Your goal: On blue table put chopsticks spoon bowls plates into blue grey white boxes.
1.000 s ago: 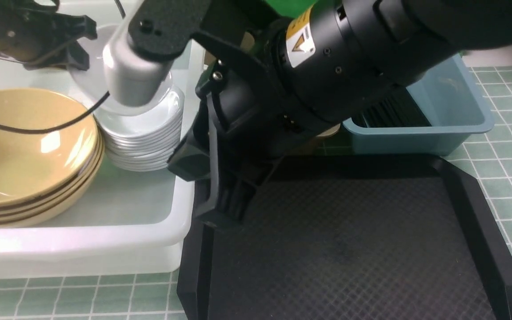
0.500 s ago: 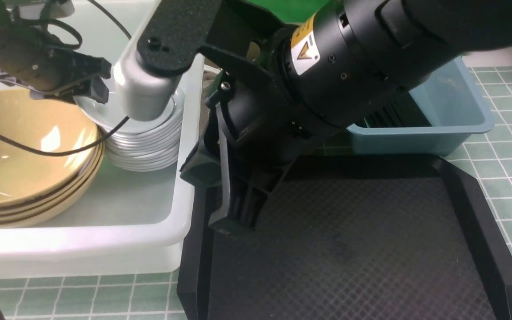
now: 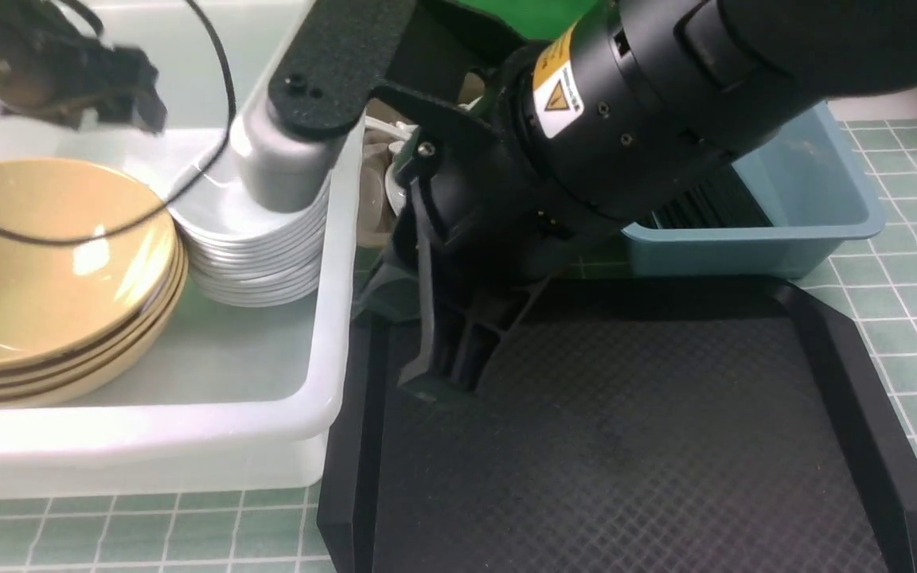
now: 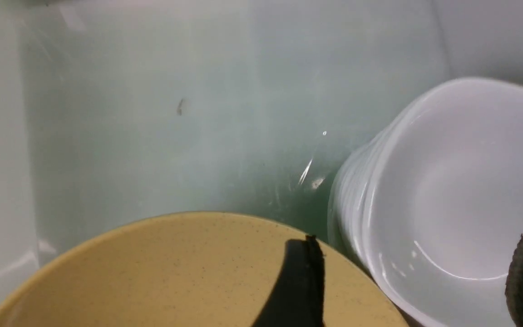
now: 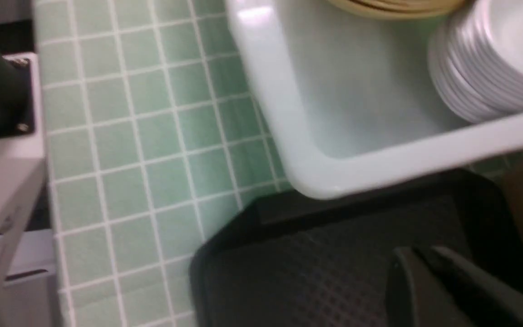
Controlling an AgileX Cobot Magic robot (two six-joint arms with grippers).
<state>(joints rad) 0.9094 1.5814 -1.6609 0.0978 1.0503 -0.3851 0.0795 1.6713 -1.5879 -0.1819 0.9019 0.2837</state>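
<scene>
The white box (image 3: pixel 331 334) on the blue table (image 3: pixel 904 263) holds a stack of tan bowls (image 3: pixel 44 263) and, beside it, a stack of white plates (image 3: pixel 259 239). My left gripper (image 3: pixel 128 99) hangs above and behind the two stacks, open and empty. In the left wrist view its fingers (image 4: pixel 302 281) stand wide apart over the bowls (image 4: pixel 175 272) and the plates (image 4: pixel 447 195). My right gripper (image 3: pixel 435 382) is shut and empty, high over the black tray (image 3: pixel 665 446). Thin black chopsticks (image 3: pixel 697 207) lie in the blue box (image 3: pixel 745 247). The spoon is hidden.
The bulky right arm (image 3: pixel 626 103) fills the middle of the front view and hides most of a brownish box (image 3: pixel 371 199) behind it. The white box's rim (image 5: pixel 379 168) runs close along the black tray's (image 5: pixel 311 272) edge. Tiled table (image 5: pixel 130 136) lies beyond.
The left gripper lowered a white plate onto the plate stack, opened, and pulled up and away to the left. The right arm drifted a little to the right over the tray.
</scene>
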